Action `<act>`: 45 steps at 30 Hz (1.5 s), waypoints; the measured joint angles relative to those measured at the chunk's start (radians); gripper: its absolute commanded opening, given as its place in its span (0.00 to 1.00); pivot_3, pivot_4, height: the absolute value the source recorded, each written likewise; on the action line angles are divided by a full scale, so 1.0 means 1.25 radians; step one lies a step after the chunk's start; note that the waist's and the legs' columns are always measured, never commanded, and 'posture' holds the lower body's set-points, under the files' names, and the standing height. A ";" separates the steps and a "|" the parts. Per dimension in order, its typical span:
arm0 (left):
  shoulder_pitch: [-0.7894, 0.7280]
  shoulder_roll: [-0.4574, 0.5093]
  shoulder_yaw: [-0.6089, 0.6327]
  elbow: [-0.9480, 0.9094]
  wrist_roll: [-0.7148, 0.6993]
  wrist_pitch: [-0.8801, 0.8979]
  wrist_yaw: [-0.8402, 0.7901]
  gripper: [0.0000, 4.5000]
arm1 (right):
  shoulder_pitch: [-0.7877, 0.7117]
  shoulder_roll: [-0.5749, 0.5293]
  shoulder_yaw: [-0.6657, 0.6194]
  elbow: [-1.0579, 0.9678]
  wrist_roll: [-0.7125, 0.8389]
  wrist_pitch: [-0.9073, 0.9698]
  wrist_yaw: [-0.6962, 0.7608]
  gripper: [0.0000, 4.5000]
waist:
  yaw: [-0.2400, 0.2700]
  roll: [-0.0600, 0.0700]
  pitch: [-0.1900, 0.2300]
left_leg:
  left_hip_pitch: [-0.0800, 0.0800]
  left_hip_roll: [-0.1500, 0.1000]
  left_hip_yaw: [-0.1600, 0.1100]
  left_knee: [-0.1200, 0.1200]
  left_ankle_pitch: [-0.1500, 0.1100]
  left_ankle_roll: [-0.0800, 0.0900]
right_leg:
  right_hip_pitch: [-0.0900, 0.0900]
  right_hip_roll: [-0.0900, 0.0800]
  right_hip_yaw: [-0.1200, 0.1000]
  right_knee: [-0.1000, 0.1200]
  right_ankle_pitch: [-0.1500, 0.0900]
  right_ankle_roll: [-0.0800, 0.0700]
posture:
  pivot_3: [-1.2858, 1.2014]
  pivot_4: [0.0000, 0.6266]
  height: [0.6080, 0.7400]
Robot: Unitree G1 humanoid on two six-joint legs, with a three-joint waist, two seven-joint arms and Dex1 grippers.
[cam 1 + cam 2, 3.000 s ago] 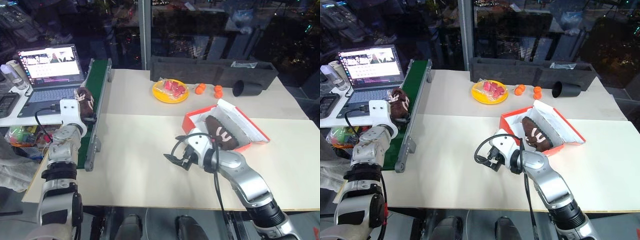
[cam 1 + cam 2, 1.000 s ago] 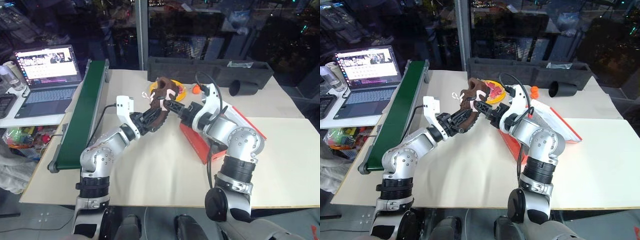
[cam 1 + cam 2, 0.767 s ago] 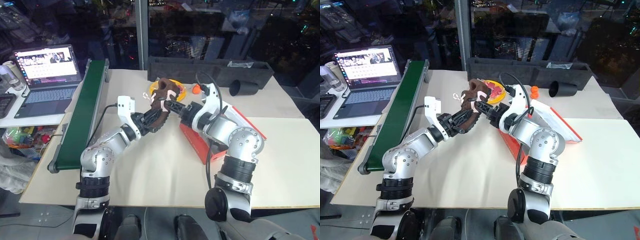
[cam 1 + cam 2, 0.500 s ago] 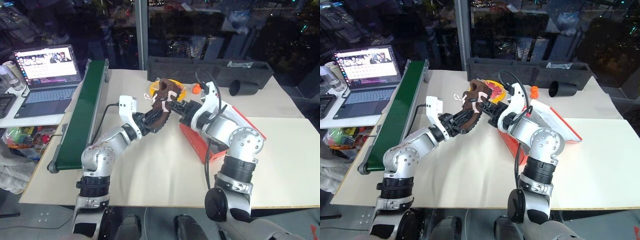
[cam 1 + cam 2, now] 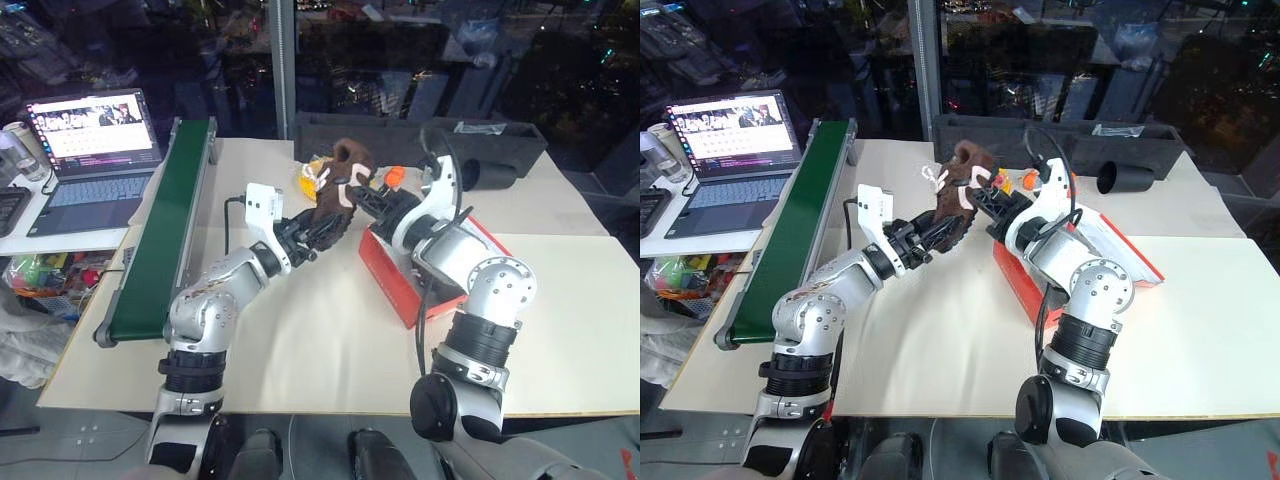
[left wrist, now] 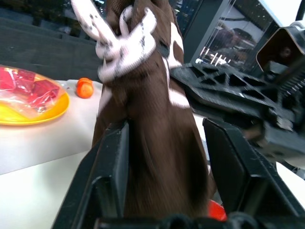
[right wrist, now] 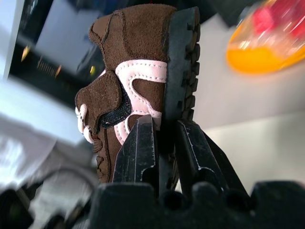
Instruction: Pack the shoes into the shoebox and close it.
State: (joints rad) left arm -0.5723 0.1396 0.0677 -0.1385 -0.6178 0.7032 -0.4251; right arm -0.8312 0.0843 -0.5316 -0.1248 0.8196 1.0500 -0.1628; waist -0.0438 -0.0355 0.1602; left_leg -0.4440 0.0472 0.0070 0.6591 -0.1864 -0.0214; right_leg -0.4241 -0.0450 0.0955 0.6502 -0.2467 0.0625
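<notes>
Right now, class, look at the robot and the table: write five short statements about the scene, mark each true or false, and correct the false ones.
1. The right gripper pinches the brown shoe by its sole. True.
2. The shoe rests on the table. False: it is held in the air between the two arms.
3. The left gripper has its fingers either side of the shoe. True.
4. The yellow plate is empty. False: red pieces lie on it.
5. The green conveyor belt is on the robot's right. False: it runs along its left, beside the laptop.
</notes>
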 measured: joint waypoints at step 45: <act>0.112 0.234 -0.199 -0.029 0.197 -0.180 -0.328 0.54 | -0.086 -0.687 0.732 0.347 -0.398 0.061 0.702 0.08 | 0.011 0.006 0.004 | 0.000 0.000 0.001 -0.005 -0.001 0.001 | 0.000 0.000 0.000 -0.006 -0.001 -0.001 | 0.52 0.24 0.81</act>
State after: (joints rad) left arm -0.4320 0.4322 -0.1815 -0.1748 -0.3719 0.4786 -0.8347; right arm -0.9381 -0.7743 0.3837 0.3092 0.3217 1.1257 0.7149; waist -0.0301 -0.0279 0.1649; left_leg -0.4441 0.0469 0.0077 0.6525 -0.1872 -0.0200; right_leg -0.4239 -0.0454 0.0954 0.6427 -0.2476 0.0613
